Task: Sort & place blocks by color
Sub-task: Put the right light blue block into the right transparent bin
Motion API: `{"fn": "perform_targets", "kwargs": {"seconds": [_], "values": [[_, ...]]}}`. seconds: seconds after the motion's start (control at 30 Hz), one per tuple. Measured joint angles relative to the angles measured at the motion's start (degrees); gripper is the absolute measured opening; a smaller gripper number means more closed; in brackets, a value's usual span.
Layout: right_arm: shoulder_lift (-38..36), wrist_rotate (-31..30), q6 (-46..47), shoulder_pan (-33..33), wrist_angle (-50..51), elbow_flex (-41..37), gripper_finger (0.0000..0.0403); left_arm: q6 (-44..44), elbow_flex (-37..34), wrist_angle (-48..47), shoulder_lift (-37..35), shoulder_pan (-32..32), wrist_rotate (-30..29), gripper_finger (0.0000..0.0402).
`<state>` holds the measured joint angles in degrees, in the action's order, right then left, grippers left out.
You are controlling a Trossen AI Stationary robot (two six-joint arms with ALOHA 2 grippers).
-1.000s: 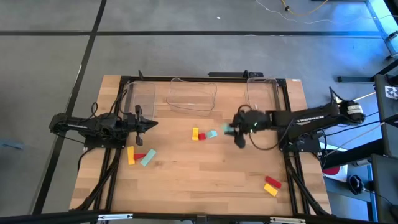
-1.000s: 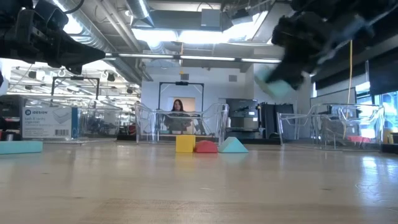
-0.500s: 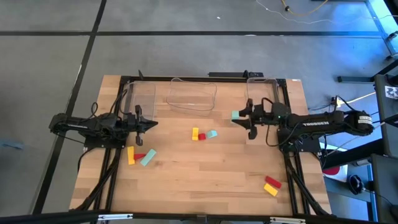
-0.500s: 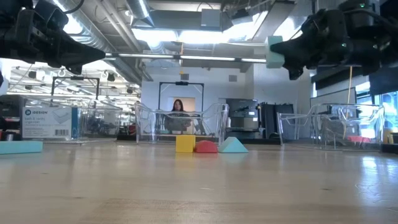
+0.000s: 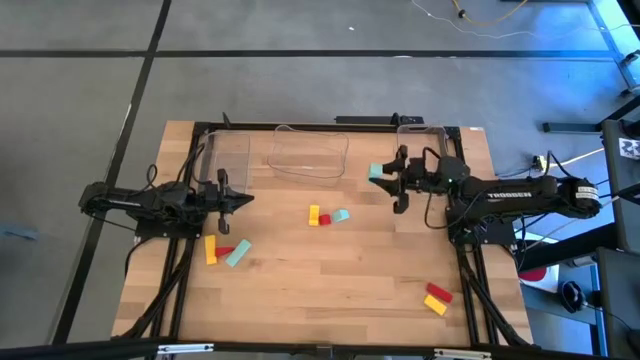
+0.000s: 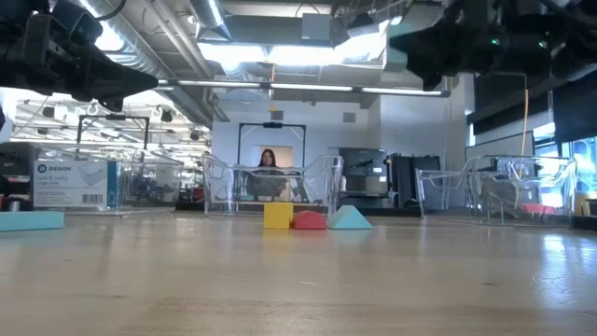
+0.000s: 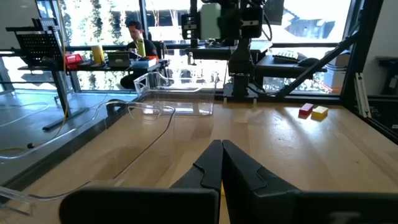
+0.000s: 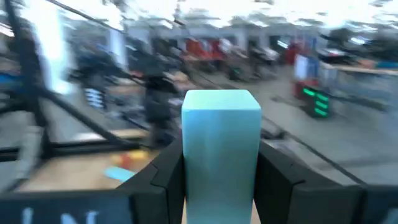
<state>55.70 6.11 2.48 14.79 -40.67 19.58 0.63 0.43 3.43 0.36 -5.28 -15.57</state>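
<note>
Above the desk's far right part, just beside the right clear bin (image 5: 420, 148), the right pincer (image 5: 384, 177) is clamped on a teal block (image 5: 376, 172), carried well clear of the wood. The hold looks narrow: in the right wrist view the block (image 8: 221, 152) stands taller than the dark fingers (image 8: 166, 175) gripping its smooth flat sides, so I judge a quick swing could twist it or let it slip. Released too near the bin's thin rim, it might strike the wall and bounce back onto the desk (image 5: 330, 280). The bins are transparent and glossy, their edges hard to make out, which could make aiming harder.

The other blocks are matte with crisp corners: a yellow block (image 5: 313, 212), a red block (image 5: 324, 219) and a teal one (image 5: 341, 215) cluster mid-desk; a yellow (image 5: 211, 249), a red (image 5: 225, 250) and a teal (image 5: 237, 254) lie toward the left edge; a red (image 5: 438, 293) and a yellow (image 5: 435, 306) sit touching near the front right corner. The desk is pale wood plank with visible grain.

The left pincer (image 5: 243, 199) waits over the left edge, fingers together.
</note>
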Motion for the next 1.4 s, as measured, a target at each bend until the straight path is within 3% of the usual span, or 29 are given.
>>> {"fn": "perform_targets", "kwargs": {"seconds": [0.13,0.27,0.37,0.5,0.63,0.83,1.1,1.4], "values": [[0.02,-16.78,-1.97,0.04,18.30,8.04,0.0135,0.00,0.00,0.01,0.00,-0.01,0.00,0.0000],[1.23,-35.81,-0.50,2.25,45.76,19.61,0.0135,0.02,0.00,-0.01,0.00,-0.02,0.00,0.0000],[4.06,-41.09,4.62,7.00,64.17,27.28,0.0135,0.01,0.00,-0.01,0.00,-0.02,0.00,0.0000],[9.46,-39.53,9.66,14.81,80.67,32.76,0.0135,-0.01,0.00,0.01,0.00,-0.02,0.00,0.0000],[14.92,-33.89,10.50,23.02,87.36,32.83,0.0135,0.01,0.01,0.00,0.00,-0.02,0.00,0.0000],[21.70,-22.38,6.11,31.06,86.18,32.32,0.0135,0.00,0.00,-0.01,0.00,-0.01,0.00,0.0000],[29.38,-14.48,3.41,37.60,85.17,32.28,0.0135,0.00,0.00,0.01,0.00,-0.02,0.00,0.0000],[34.31,-13.57,1.31,41.22,83.25,32.27,0.0135,-0.01,0.00,-0.01,0.00,-0.01,0.00,0.0000]]}}
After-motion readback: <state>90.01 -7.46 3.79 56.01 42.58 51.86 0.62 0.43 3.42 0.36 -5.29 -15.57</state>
